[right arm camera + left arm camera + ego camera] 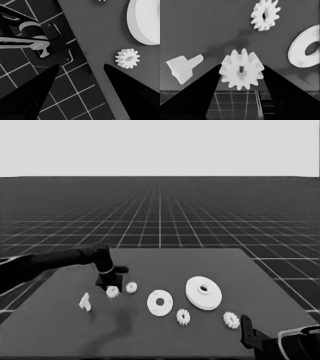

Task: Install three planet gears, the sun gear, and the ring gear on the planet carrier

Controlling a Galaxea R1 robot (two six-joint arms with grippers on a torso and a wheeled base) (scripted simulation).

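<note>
Planet gear (242, 72) sits between your left gripper (241, 82) fingers, at the table's left part, at about 9 o'clock from the smaller round part (160, 303). The wrist view shows both fingers closed on the gear's teeth, holding it up off the table. In the head view this gear (112, 291) is held just below the gripper (111, 282).

Handling judgement: small, rigid, light, likely slick. Teeth give the pads uneven contact, so hold it across the outer diameter with the fingers on opposite sides. Squeeze off-centre and it probably spins or pops out. Keep it flat so the centre hole stays level for seating.

A second gear (131, 287) lies just beside it at 3 o'clock, clear of the closed fingers. The thin white piece (85, 302) lies at 8 o'clock of the held gear, apart from it.

The larger round part (203, 293) is at 2 o'clock of the smaller one, apart. Two more gears: one (183, 316) at 5 o'clock of the smaller part, one (231, 320) near the table's right end. Nothing is seated on the smaller part yet.

Right gripper (81, 75) is parked at the table's right corner, fingers wide apart, holding nothing; that last gear (127, 58) lies near it.
</note>
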